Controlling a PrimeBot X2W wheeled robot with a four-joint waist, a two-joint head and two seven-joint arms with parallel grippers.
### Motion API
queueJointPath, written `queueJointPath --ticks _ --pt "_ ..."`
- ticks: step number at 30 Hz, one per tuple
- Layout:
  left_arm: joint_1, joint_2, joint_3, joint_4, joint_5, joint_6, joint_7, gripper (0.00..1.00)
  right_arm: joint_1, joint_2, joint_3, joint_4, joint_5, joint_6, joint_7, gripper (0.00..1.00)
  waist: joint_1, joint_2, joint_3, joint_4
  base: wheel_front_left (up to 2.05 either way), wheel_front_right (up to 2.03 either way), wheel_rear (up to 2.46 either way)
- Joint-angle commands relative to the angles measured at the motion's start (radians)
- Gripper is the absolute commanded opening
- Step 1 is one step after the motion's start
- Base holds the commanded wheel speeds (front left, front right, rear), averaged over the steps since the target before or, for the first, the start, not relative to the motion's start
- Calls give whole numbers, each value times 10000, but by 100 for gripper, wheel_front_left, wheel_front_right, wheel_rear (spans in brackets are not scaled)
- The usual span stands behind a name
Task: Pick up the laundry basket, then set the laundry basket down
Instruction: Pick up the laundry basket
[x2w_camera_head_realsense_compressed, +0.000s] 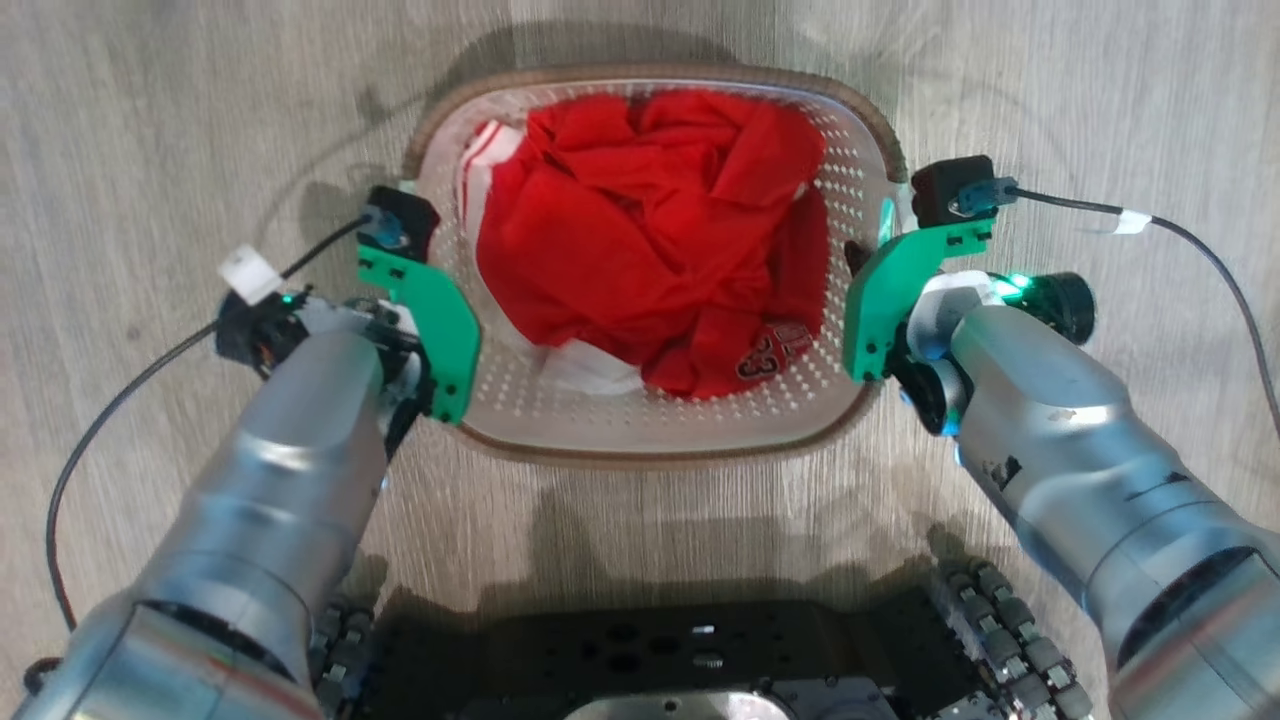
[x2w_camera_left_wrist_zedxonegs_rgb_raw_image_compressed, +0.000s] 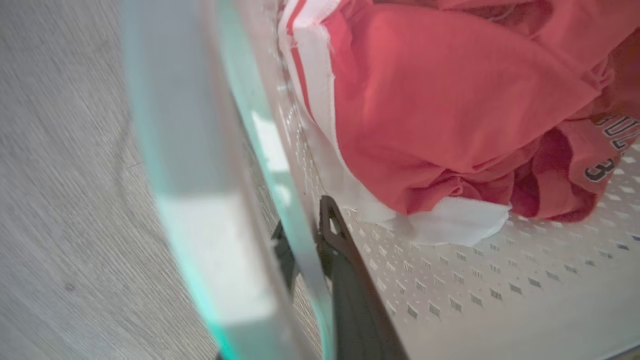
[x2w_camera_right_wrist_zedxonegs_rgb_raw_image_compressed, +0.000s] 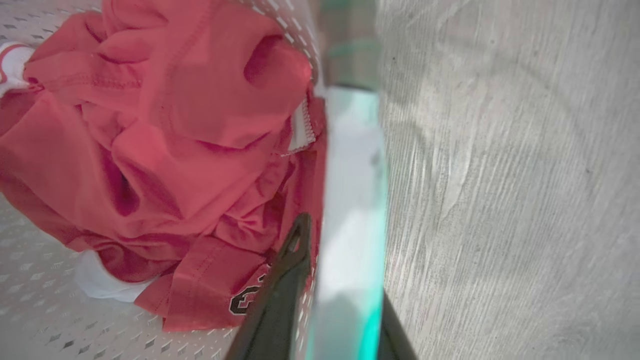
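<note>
The laundry basket (x2w_camera_head_realsense_compressed: 650, 458), white and perforated with a brown rim, is straight ahead of me, with pale wood floor around it. My left gripper (x2w_camera_head_realsense_compressed: 425, 300) is at its left side. In the left wrist view, one dark finger (x2w_camera_left_wrist_zedxonegs_rgb_raw_image_compressed: 340, 260) is inside the basket wall (x2w_camera_left_wrist_zedxonegs_rgb_raw_image_compressed: 450, 290) and the other is outside, pinching the left handle (x2w_camera_left_wrist_zedxonegs_rgb_raw_image_compressed: 200, 200). My right gripper (x2w_camera_head_realsense_compressed: 880, 290) clamps the right handle (x2w_camera_right_wrist_zedxonegs_rgb_raw_image_compressed: 350, 200) the same way, with one finger (x2w_camera_right_wrist_zedxonegs_rgb_raw_image_compressed: 285, 280) inside. I cannot tell whether the basket rests on the floor.
A crumpled red garment (x2w_camera_head_realsense_compressed: 650, 230) with white trim and a printed number fills the basket. My dark wheeled base (x2w_camera_head_realsense_compressed: 650, 650) sits just behind the basket's near rim. Black cables (x2w_camera_head_realsense_compressed: 120, 400) trail from both wrists over the floor.
</note>
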Motion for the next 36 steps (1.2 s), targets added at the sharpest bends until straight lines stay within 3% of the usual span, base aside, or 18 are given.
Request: queueJointPath --ticks 1,10,21,36 --pt "730 198 -404 -377 -307 3 345 0 447 156 247 -122 49 58 59 0 -1 0 -241 -2 0 0 0" --pt "1348 604 -2359 -1206 -2113 3 1335 0 822 156 859 -208 475 58 1105 0 -1 0 -1624 -32 0 0 0" --pt "1937 750 -4153 -1535 -3938 3 1568 0 1518 156 1489 63 1007 58 2197 0 -1 0 -4254 294 0 0 0" --pt "2683 758 -5650 -1725 -5752 2 2955 0 2484 157 2114 -67 1632 58 3071 0 -1 0 -7277 707 0 0 0"
